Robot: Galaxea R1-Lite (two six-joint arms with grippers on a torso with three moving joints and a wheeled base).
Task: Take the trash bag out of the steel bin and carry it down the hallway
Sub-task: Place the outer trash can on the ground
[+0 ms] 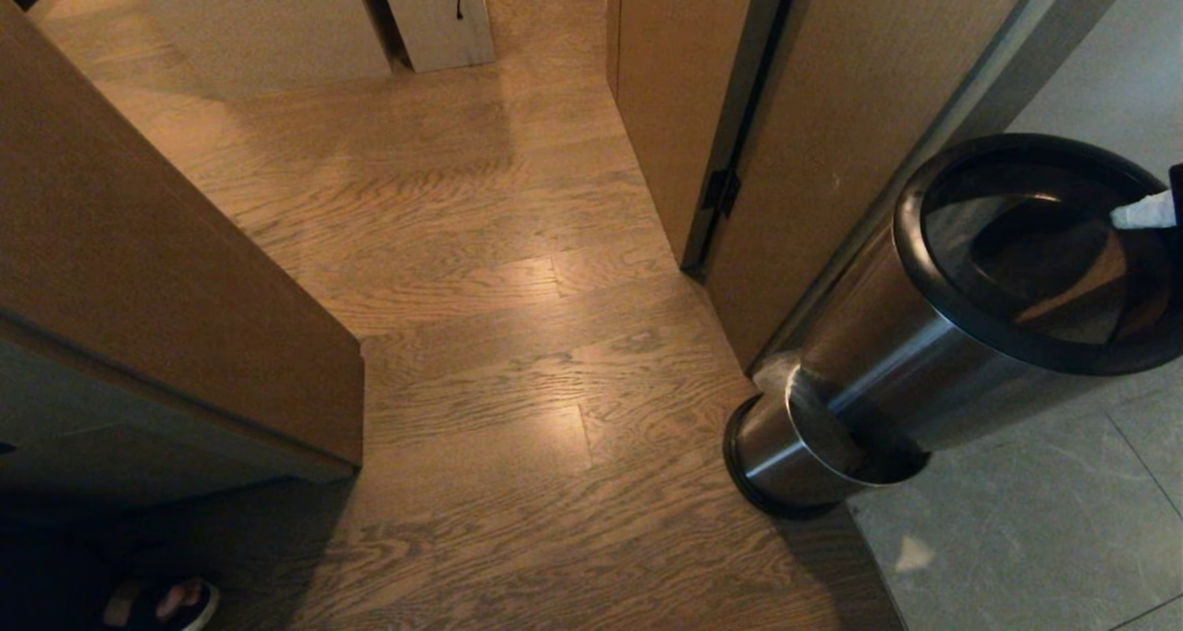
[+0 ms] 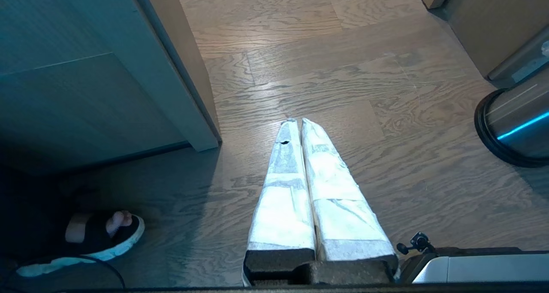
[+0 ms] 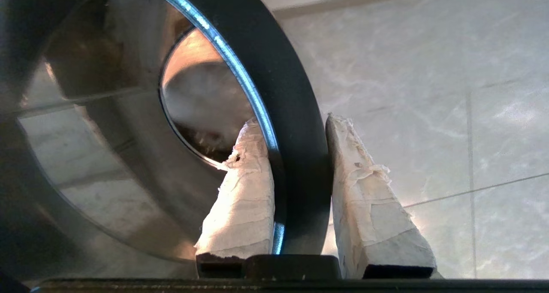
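- Wood-plank floor (image 1: 518,354) fills the near and middle ground of the head view; a person's foot in a black sandal (image 1: 171,603) shows at its nearest left corner.
- Parked low over those planks, the left end effector (image 2: 296,122) has its two tape-wrapped fingers pressed together with nothing between them.
- Just beyond, at the seam where the planks meet grey stone-look floor tiles (image 1: 1035,529), stands the lower part of the steel bin (image 1: 795,455), with its black base ring on the floor.
- The bin's black-rimmed top section (image 1: 1017,252) is tilted and raised out of the lower part, with its mouth turned toward the camera.
- At the right edge of the head view, the right end effector (image 3: 296,125) is clamped on the black rim of that top section: one taped finger (image 3: 246,190) lies inside the steel cylinder, the other finger (image 3: 364,190) outside, over the tiles.
- The trash bag is visible in no view; the lifted section's shiny inner wall reflects only the floor.
- Farther back, a brown wooden door (image 1: 832,104) and its frame stand behind the bin, and the wood floor runs on toward a white wall (image 1: 268,21).
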